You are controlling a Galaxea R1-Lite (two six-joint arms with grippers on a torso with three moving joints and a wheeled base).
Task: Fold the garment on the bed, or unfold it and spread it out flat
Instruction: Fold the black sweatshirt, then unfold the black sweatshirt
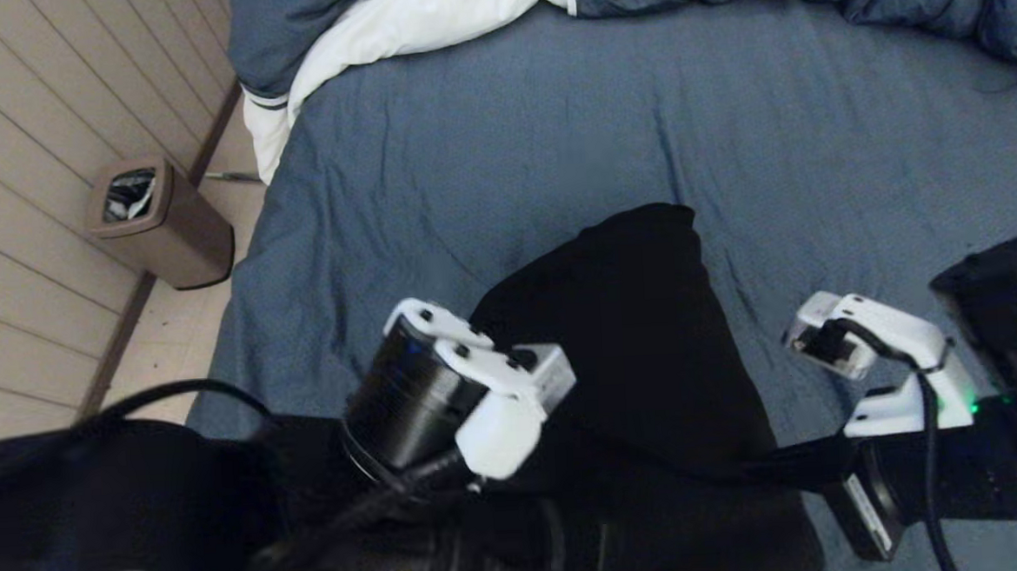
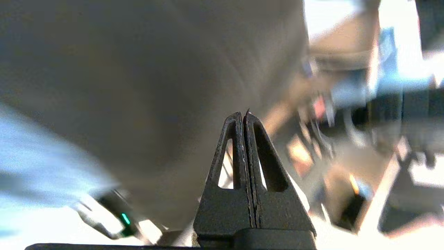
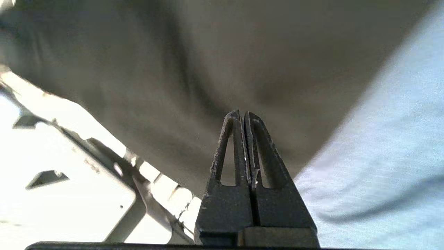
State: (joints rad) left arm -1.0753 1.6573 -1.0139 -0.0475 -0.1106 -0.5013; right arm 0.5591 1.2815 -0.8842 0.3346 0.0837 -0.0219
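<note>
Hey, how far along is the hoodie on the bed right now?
Done: the hoodie is folded into a long panel at the near edge of the bed, smooth and flat. In hand: left gripper and right gripper are shut beside its cloth; whether they pinch it is unclear. Left: any further folding.

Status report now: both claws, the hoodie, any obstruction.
Left claw shut, right claw shut, both at the black hoodie. Hoodie flat and folded on the near bed; whether pinched, cannot tell. Duvet far off, nothing blocking.
</note>
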